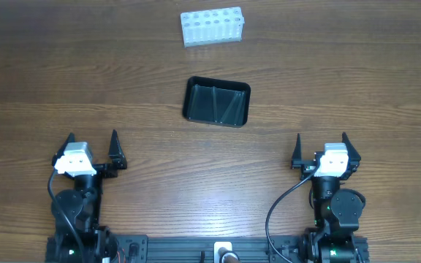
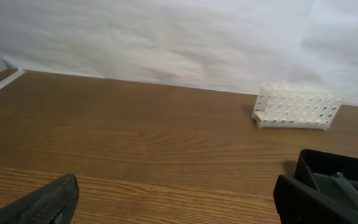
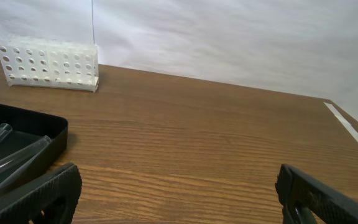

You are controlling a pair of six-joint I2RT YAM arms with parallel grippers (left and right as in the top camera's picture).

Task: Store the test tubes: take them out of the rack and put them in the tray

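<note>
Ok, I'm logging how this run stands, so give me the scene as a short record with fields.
rack: white, toward the far side of the table, no tubes seen standing in it
tray: black, apart from the rack, on the robot's side of it
test tubes: clear, lying inside the tray, count unclear
left tool: open, low by its base, holding nothing
right tool: open, low by its base, holding nothing

Spread wide: left claw [image 1: 92, 136], right claw [image 1: 321, 137]
</note>
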